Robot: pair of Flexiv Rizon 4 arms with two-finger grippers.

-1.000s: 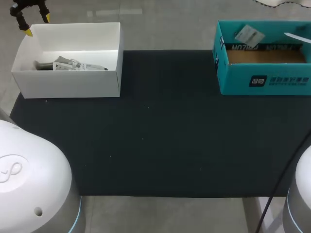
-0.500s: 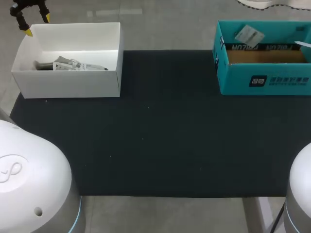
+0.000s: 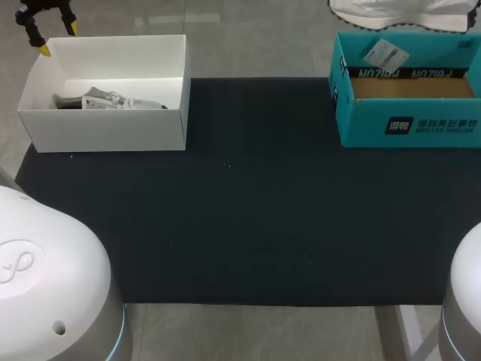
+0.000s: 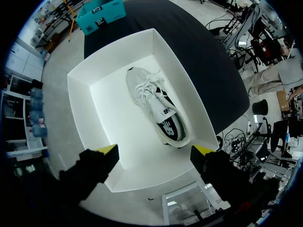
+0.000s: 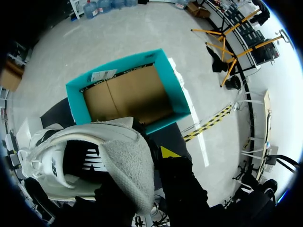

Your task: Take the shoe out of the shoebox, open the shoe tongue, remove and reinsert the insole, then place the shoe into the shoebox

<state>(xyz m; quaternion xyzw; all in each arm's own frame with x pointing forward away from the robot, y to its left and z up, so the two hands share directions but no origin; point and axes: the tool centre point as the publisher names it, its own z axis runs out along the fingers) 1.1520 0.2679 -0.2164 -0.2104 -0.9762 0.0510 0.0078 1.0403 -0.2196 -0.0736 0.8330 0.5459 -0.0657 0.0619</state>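
While the left gripper [image 4: 154, 150] is hovering, jaws apart, over the white box [image 4: 81, 92] that is holding a second shoe [image 4: 158, 111], the right gripper [image 5: 147, 161] is clamping the white shoe [image 5: 71, 151] above the teal shoebox [image 5: 75, 97].

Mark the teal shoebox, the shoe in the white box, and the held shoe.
teal shoebox [image 3: 364, 120]: head view, front wall.
shoe in the white box [image 4: 149, 92]: left wrist view, laces.
held shoe [image 5: 128, 165]: right wrist view, grey lining.
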